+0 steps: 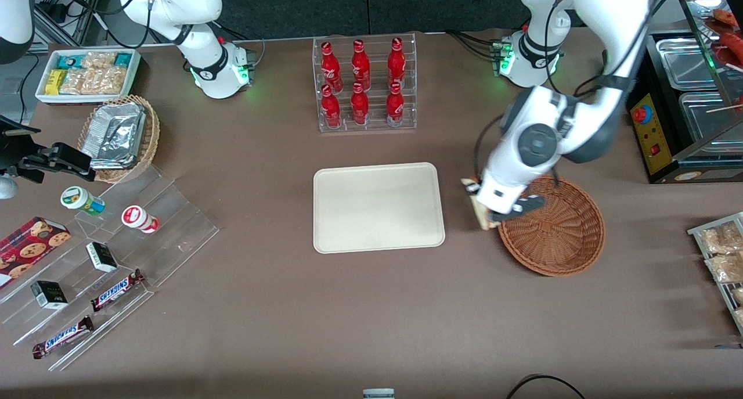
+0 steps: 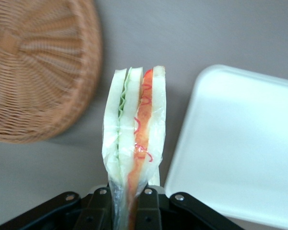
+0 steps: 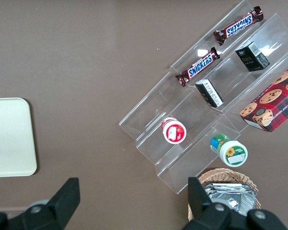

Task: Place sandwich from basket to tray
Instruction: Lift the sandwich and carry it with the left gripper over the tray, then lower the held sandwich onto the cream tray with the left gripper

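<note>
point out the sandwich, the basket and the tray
sandwich (image 2: 134,129), left wrist view, on its wrapped bread edge
basket (image 1: 566,236), front view, on its bare woven floor
tray (image 1: 377,210), front view, on its bare flat middle

I'm looking at a brown tabletop (image 1: 261,306) with the flat cream-beige plastic tray (image 1: 378,207) at its centre. The round reddish-brown wicker basket (image 1: 560,236) lies at its 3 o'clock, a clear acrylic rack of red bottles (image 1: 364,84) at 12 o'clock. The left arm's gripper (image 1: 484,213) hangs between tray and basket.
</note>
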`<state>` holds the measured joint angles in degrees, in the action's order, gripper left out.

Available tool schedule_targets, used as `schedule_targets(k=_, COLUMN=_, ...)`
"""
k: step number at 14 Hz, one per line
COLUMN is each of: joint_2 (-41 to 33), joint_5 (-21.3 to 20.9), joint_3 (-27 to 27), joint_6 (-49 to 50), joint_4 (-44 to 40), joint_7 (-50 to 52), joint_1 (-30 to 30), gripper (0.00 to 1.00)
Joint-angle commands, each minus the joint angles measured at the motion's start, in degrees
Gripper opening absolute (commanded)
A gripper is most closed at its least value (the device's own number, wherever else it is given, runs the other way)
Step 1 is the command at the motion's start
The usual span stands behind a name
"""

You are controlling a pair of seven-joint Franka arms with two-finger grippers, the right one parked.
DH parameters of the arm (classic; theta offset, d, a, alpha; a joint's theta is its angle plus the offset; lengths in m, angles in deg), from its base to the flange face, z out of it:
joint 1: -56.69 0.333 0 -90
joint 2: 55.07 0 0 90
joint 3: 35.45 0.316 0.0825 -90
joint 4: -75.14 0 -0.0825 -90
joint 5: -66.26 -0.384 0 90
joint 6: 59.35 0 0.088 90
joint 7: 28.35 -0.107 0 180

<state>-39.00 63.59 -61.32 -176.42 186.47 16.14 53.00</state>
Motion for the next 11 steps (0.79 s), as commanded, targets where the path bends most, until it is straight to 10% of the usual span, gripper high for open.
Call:
schedule_targets(k=1, joint_2=6.41, joint_5=-2.42, joint_3=-2.78, joint_6=-0.08, joint_4=-6.10, joint_7=0.16, joint_1=-3.48, gripper=0.00)
schedule_targets(k=11, joint_2=18.20, joint_5=-11.56, joint_3=-2.52, joint_6=-10.79, joint_4=-11.22, joint_7=10.17, joint_1=-14.32, gripper=0.00)
